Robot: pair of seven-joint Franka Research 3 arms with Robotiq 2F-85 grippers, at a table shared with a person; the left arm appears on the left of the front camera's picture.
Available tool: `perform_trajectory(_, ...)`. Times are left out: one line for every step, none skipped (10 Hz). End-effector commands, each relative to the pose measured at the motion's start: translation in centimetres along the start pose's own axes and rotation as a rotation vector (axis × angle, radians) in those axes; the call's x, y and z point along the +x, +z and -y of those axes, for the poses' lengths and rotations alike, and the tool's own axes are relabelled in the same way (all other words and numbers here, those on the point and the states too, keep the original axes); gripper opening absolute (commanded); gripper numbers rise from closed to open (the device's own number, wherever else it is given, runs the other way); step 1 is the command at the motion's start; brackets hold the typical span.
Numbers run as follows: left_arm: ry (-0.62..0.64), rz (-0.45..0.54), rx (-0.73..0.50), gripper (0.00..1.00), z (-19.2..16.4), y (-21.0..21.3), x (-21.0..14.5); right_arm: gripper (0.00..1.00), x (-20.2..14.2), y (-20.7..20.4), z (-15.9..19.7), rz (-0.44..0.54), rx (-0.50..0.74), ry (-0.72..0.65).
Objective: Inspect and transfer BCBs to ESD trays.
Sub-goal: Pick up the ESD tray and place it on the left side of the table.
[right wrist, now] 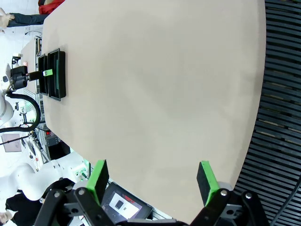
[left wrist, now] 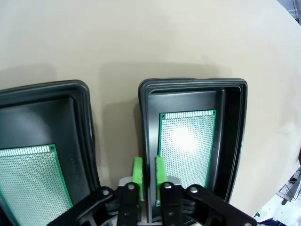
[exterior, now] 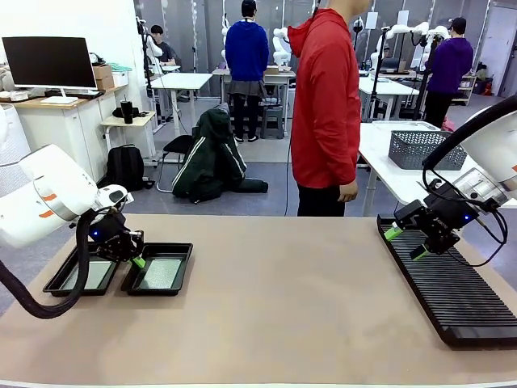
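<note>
Two black ESD trays sit side by side at the table's left front: a left tray (exterior: 56, 283) and a right tray (exterior: 179, 257). A green BCB lies flat in each, one in the left tray (left wrist: 28, 179) and one in the right tray (left wrist: 188, 141). My left gripper (exterior: 137, 260) hovers low over the gap between the trays. In the left wrist view its green pads (left wrist: 137, 172) stand a little apart over the right tray's (left wrist: 235, 122) left wall, with that wall between them. My right gripper (exterior: 408, 242) hangs open and empty over the far end of the rack.
A long black ribbed rack (exterior: 452, 295) lies along the table's right side. A person in a red hoodie (exterior: 327, 105) stands at the far edge. A grey mesh basket (exterior: 424, 149) rests on a white table behind. Bare tan tabletop (exterior: 283, 299) spans the middle.
</note>
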State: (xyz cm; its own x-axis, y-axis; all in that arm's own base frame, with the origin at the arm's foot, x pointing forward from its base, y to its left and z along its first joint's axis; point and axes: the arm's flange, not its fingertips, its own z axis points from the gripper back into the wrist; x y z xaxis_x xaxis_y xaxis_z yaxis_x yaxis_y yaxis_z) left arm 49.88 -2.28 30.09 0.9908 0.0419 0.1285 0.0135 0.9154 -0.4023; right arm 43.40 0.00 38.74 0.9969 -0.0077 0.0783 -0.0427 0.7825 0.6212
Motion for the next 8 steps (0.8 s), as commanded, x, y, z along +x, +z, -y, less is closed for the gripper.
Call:
perform_trajectory(0.009, 0.008, 0.01, 0.39, 0.3, 1.0, -0.4, 1.0, -0.1, 0.1, -0.1, 0.009, -0.005, -0.014)
perform_trajectory(0.008, 0.008, 0.014, 0.4, 0.3, 1.3, -0.4, 1.0, -0.1, 0.1, -0.1, 0.009, -0.005, -0.014)
perform_trajectory(0.009, 0.008, 0.022, 0.57, 0.4, 1.6, -0.4, 1.0, -0.1, 0.1, -0.1, 0.009, -0.005, -0.014)
perform_trajectory(0.001, 0.011, 0.019, 0.58, 0.5, 2.0, -0.4, 1.0, -0.1, 0.1, -0.1, 0.009, -0.005, -0.014)
perform_trajectory(-0.017, 0.013, 0.016, 0.76, 1.0, 2.5, -0.5, 1.0, -0.1, 0.1, -0.1, 0.009, -0.005, -0.014)
perform_trajectory(-0.033, 0.019, 0.013, 0.76, 1.7, 3.3, -0.5, 1.0, -0.1, 0.1, -0.1, 0.009, -0.005, -0.014)
perform_trajectory(-0.037, 0.027, 0.018, 0.94, 2.2, 4.1, -0.4, 1.0, -0.1, 0.1, -0.1, 0.009, -0.005, -0.014)
perform_trajectory(-0.044, 0.029, 0.018, 0.94, 2.8, 4.9, -0.5, 1.0, -0.1, 0.1, -0.1, 0.009, -0.005, -0.014)
